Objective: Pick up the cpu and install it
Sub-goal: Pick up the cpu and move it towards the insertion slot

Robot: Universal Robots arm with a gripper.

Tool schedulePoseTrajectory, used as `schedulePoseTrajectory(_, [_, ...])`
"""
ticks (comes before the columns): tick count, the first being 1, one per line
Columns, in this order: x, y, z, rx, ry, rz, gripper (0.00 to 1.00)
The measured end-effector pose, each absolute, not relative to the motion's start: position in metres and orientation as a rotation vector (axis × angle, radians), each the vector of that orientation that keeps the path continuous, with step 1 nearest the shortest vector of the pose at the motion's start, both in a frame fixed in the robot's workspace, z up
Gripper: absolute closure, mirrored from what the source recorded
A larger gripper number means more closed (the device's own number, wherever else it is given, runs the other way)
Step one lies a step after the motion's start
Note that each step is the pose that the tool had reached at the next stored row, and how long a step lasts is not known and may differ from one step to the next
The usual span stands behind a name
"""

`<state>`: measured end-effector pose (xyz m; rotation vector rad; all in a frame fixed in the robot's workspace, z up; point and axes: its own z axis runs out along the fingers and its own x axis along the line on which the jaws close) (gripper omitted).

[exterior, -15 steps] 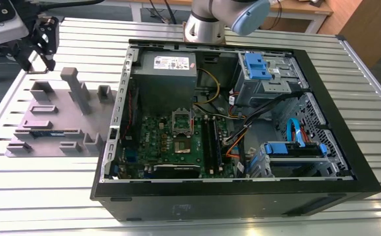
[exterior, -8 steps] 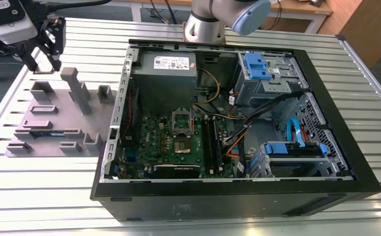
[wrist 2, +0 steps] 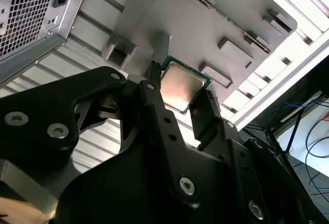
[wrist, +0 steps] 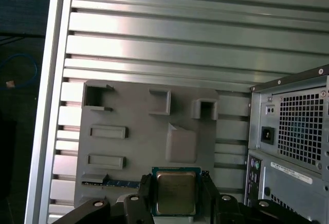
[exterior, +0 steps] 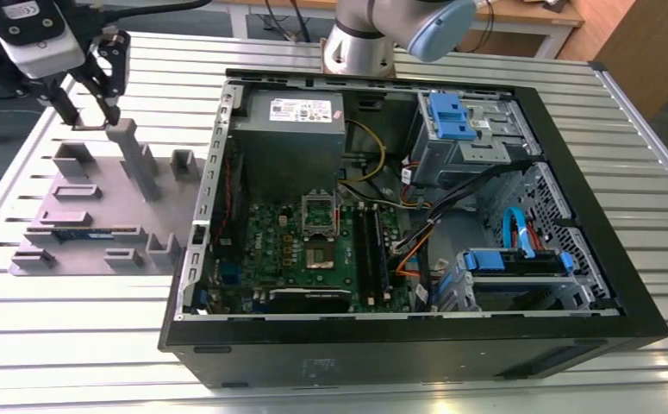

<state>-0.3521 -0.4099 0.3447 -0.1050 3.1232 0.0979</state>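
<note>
Silvery cpu point(wrist: 176, 193) between pincer point(wrist: 176, 182) fingers point(wrist: 206, 190)

You're in a robotics lab, slotted metal table point(exterior: 81, 345), robot arm point(exterior: 363, 43) top centre, opened computer case point(exterior: 402, 349) mid-frame, wooden desk point(exterior: 529, 13) upper right.

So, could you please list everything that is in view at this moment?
table: one, silver, under everything
fixture tray: one, grey, exterior view's left of the case
memory stick: one, dark, in the fixture tray
computer case: one, black, open, mid-table
board: one, green, inside the case
power supply: one, grey, inside the case
drive brackets: two, blue, inside the case
cpu: one, silvery-topped, gripped between the end effector's fingers
arm: one, grey, behind the case
end effector: one, black, above the fixture tray
</note>
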Motion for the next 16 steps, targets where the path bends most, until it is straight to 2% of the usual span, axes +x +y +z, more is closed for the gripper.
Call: schedulePoseTrajectory(16, [-0.351, -0.41, 0.363, -0.105, 3.124, 0.098, 0.53])
